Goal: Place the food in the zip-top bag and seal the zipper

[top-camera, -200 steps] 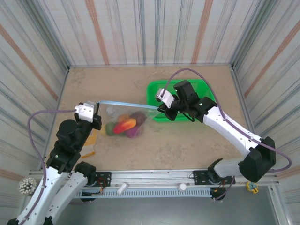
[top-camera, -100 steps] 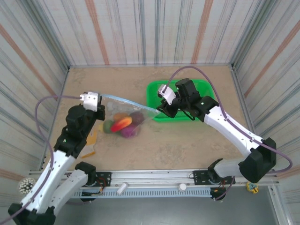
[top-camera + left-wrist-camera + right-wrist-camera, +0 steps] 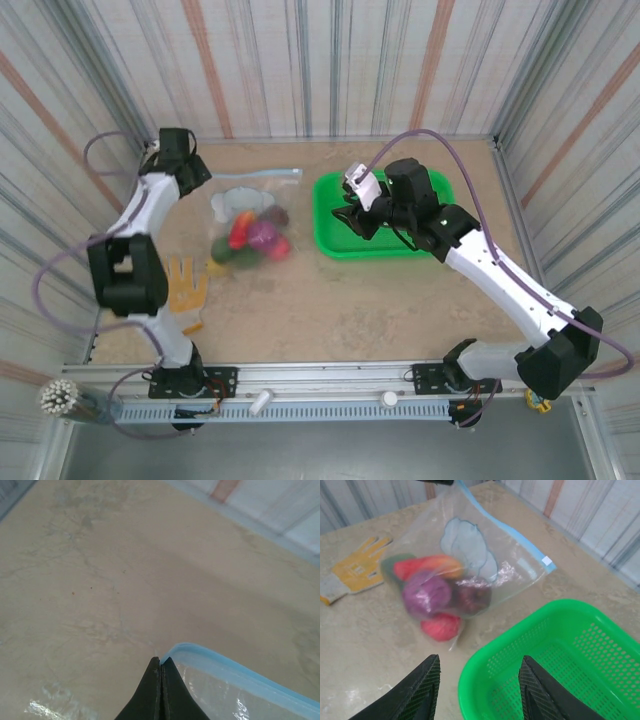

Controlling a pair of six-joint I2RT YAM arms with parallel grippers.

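Top external: pinches zipper (image 3: 262,173) end tight with left end effector (image 3: 160,664) near far-left corner, likely anchoring bag (image 3: 235,203) for sealing; holds food (image 3: 252,238) inside, mid-left. Hangs right end effector (image 3: 355,220) released, empty, over basket (image 3: 330,250). Rests on beige marbled worktop (image 3: 400,300), boxed by striped walls (image 3: 300,60).

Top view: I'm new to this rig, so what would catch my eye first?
A clear bag stuffed with bright toy food sits left of centre, its blue strip pinched at one end by the left fingers. A green basket stands to its right, a yellow glove nearer the arms.
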